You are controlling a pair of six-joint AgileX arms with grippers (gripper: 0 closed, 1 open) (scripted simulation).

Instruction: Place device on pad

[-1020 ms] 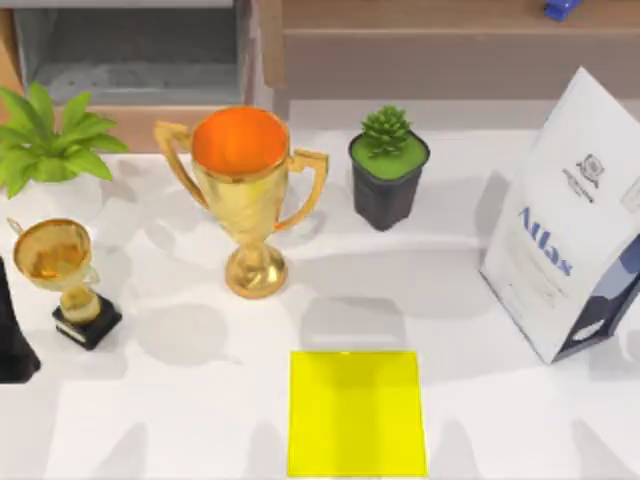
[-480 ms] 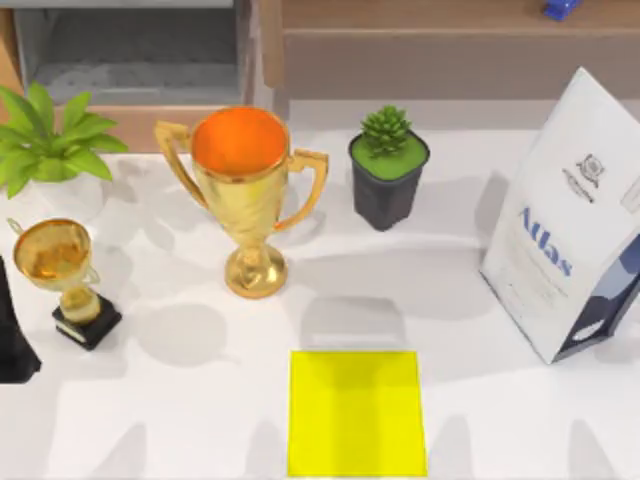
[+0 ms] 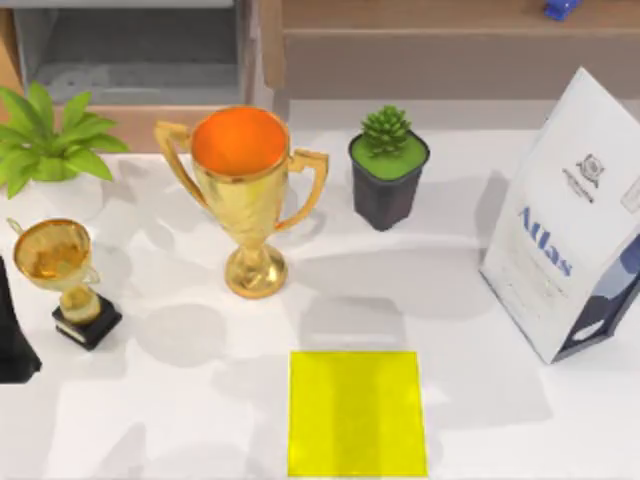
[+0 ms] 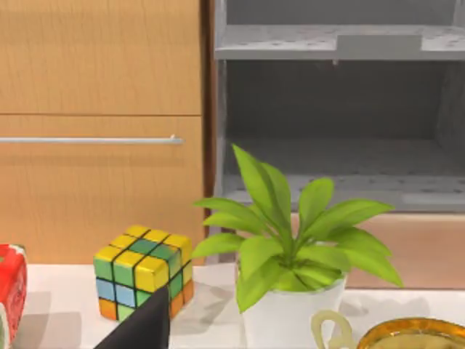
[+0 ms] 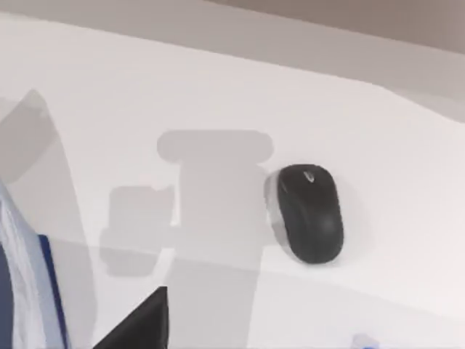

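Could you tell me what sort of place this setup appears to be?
Probably a rendered home-office or living-room desk: a white table backed by wooden cabinets and a grey shelf, carrying gold trophies, potted plants and a computer mouse.

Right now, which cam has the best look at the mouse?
Right wrist view: the black mouse lies whole and unobstructed on the white table, a shadow cast beside it. The top view covers the yellow pad and trophies instead; the left wrist view faces the potted plant and cube.
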